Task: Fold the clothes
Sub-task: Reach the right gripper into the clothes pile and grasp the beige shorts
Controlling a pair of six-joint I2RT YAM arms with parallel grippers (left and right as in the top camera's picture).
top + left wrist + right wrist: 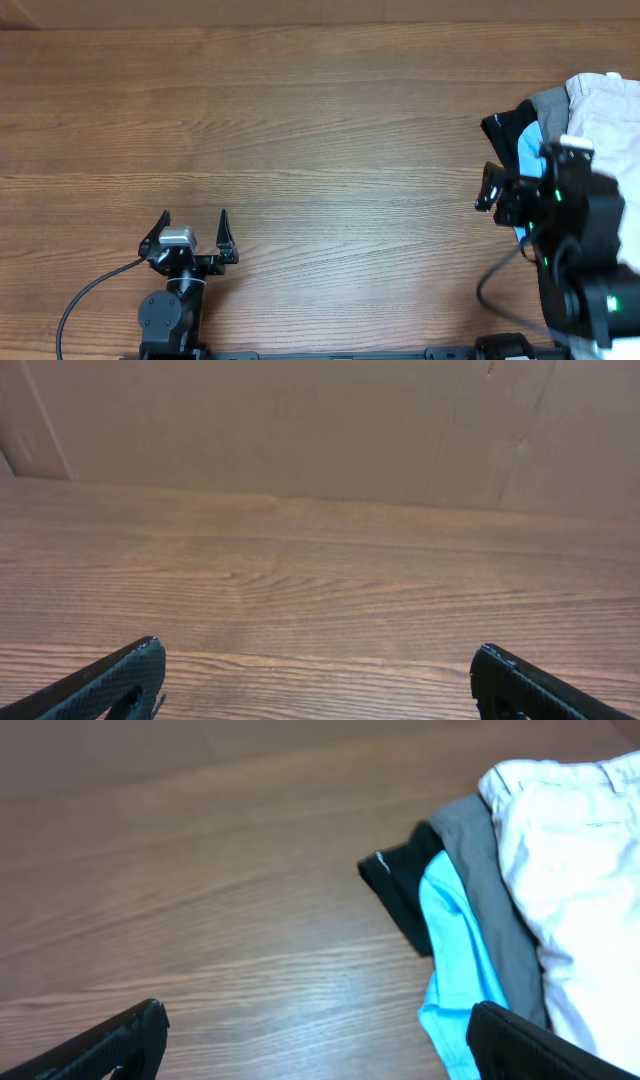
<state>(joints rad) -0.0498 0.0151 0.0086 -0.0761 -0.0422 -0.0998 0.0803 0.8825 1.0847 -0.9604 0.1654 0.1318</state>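
Presently on my screen, itemised.

Task item, one: the pale beige trousers [612, 118], wrinkled, lying on top of a pile at the far right of the table [300, 100] and partly cut off by the overhead frame edge.

Other garments, three: one grey garment [480, 860], one light-blue garment [455, 950] and one black garment [398, 892]. All three are under or just beside the beige piece and overlap each other.

Grippers, two: the left gripper [193, 220] sits low on the left over bare wood, jaws spread, holding nothing, well apart from the pile. The right gripper [318, 1015] hangs near the pile's left edge, jaws also spread wide and empty.

Hazards, as I judge them:
- A low pinch at the pile's edge could catch the blue or grey layer with the beige one, since the layers overlap closely.
- Pulling the beige piece could drag the whole pile across the wood.
- I cannot see the pile's right side, so a careless tug might send cloth off the table there.
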